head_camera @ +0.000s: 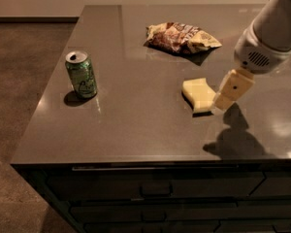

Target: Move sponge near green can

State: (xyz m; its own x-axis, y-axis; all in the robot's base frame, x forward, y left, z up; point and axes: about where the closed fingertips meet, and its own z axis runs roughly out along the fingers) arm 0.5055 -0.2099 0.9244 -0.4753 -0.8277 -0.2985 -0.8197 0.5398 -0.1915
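While the sponge lies far from the can, nothing is done. Our gripper hangs beside the sponge; its grip we cannot tell.

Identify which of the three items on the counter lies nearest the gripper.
The pale yellow sponge, right beside the gripper; the snack bag lies farther back, and the green can stands farthest away.

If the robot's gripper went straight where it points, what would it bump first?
Probably the sponge: the gripper hangs close beside it, angled down toward it. Depth is unclear, so it might hit the table next to it instead.
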